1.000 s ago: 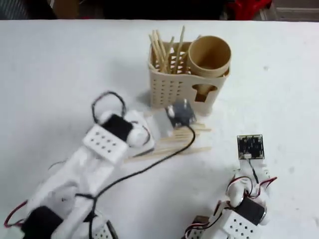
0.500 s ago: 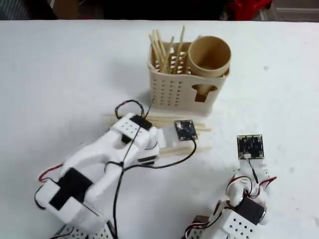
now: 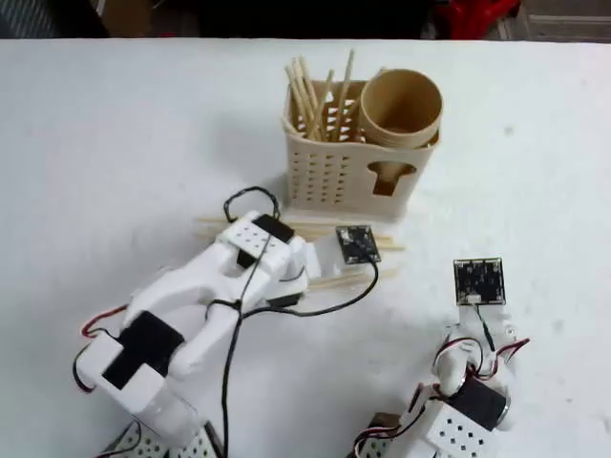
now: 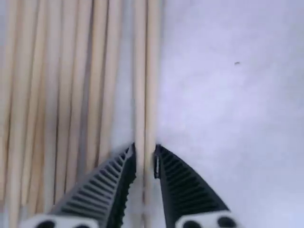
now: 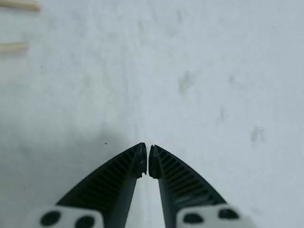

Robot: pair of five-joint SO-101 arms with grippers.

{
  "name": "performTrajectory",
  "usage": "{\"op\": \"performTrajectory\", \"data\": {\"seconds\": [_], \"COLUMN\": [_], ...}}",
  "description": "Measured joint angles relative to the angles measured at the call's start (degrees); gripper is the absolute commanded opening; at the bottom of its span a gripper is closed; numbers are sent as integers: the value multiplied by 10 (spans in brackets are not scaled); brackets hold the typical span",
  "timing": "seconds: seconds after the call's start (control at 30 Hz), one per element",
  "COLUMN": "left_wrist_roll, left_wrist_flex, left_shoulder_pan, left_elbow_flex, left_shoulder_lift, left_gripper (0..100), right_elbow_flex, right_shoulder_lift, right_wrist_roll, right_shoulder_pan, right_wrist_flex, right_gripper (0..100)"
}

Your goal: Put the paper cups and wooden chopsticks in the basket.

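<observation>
Just before the basket [image 3: 329,176], the left jaws pinch wooden chopsticks [image 4: 140,71] on the counter [image 3: 115,124]. Farther off, the right jaws are closed, empty.

Whole setup sits on a plain white table [image 3: 95,143] with a few faint grey smudges [image 5: 185,83] and a tiny dark speck [image 4: 236,62]. Past the far edge it's dark, with something red [image 3: 477,14] on one side and a brownish box [image 3: 124,13] on the other.
</observation>
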Motion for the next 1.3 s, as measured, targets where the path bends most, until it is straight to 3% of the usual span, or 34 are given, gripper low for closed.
{"op": "performTrajectory", "data": {"seconds": [0.2, 0.57, 0.77, 1.0, 1.13, 1.3], "left_wrist_roll": [-1, -1, 63, 191, 292, 340], "left_wrist_flex": [27, 135, 126, 12, -131, -338], "left_shoulder_pan": [-23, -25, -25, -25, -25, -25], "left_elbow_flex": [0, 1, 1, 1, 1, 1], "left_shoulder_lift": [-55, -309, -441, -531, -541, -541], "left_gripper": [20, 21, 22, 23, 24, 24], "right_elbow_flex": [0, 0, 0, 0, 0, 0], "right_shoulder_lift": [0, 0, 0, 0, 0, 0], "right_wrist_roll": [0, 0, 0, 0, 0, 0], "right_shoulder_pan": [0, 0, 0, 0, 0, 0], "right_wrist_flex": [0, 0, 0, 0, 0, 0], "right_gripper": [23, 23, 23, 23, 23, 23]}}
